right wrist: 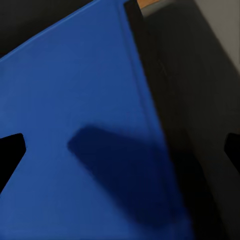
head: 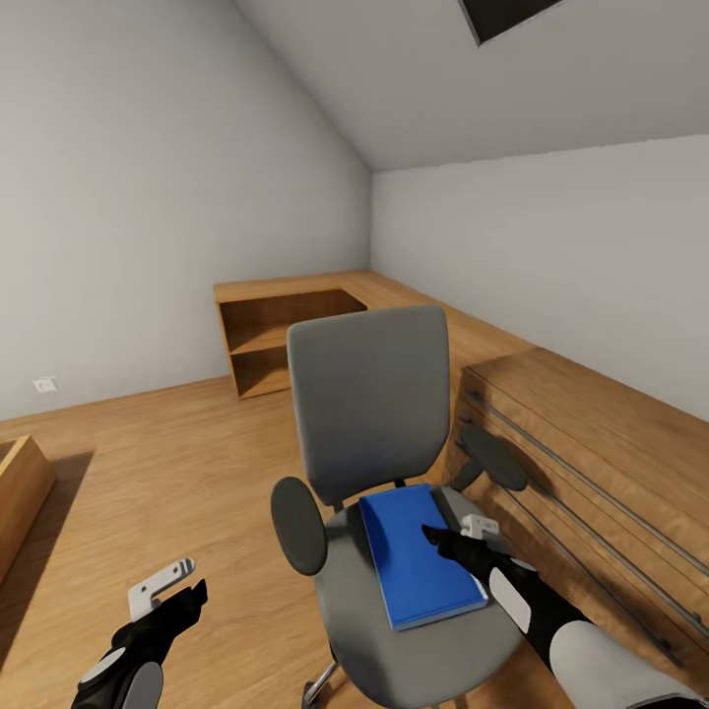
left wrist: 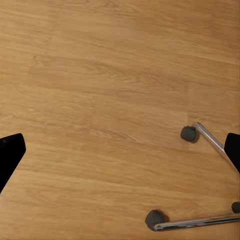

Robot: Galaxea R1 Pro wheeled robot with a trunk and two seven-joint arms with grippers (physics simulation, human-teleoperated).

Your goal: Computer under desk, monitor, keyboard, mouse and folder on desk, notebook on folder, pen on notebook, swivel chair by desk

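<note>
The right tool (head: 455, 537) hangs just above the folder (head: 414, 561), fingers spread and grasping nothing; its wrist view looks straight onto the blue cover. The folder lies flat on the seat of the swivel chair (head: 369, 394), long axis running from the backrest toward the robot. The left tool (head: 169, 591), also released, hangs over the floor (head: 148, 463), so the right arm is the nearer.

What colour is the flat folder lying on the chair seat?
Bright blue: the flat rectangular folder on the grey padded swivel chair, clearest in the head view.
</note>
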